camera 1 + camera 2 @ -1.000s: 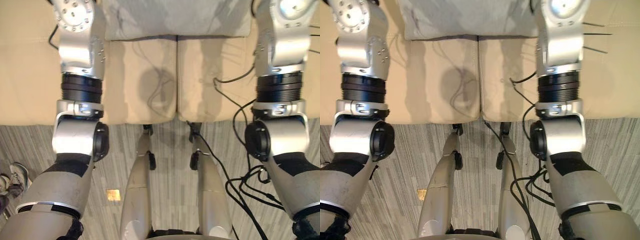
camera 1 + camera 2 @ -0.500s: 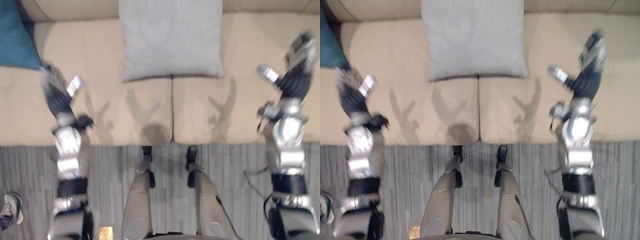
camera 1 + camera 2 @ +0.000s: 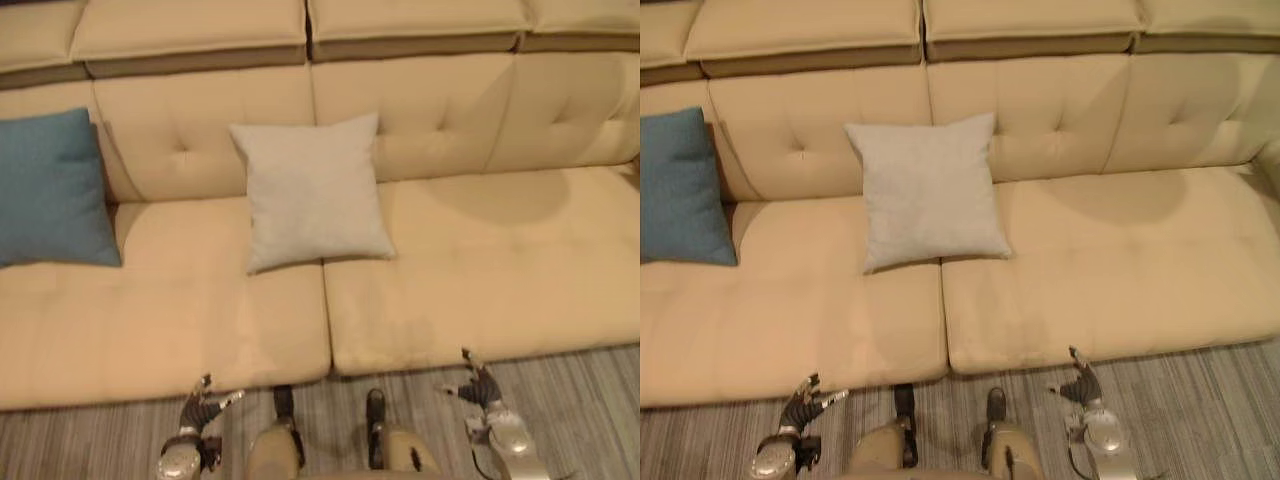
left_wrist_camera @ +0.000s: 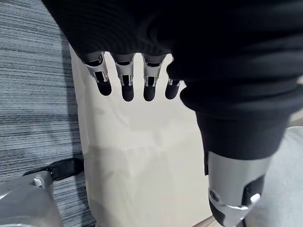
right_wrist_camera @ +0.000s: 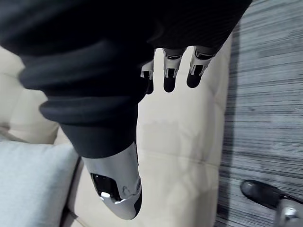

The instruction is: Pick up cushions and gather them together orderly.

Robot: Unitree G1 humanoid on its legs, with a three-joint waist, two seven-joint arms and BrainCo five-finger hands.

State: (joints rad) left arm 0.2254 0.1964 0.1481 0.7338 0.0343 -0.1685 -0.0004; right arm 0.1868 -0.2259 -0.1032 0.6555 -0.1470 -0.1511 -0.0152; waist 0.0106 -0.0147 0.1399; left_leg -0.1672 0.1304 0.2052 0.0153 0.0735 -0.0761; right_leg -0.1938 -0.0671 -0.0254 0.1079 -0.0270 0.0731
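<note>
The head camera has lifted, so more of the sofa now shows, with the grey cushion leaning on the backrest at mid-sofa and the blue cushion well apart at the robot's left end. Against the sofa, both arms have dropped back to its front edge over the floor. The left hand and right hand have straight, spread fingers and hold nothing, so the grey cushion has probably been set down already.
</note>
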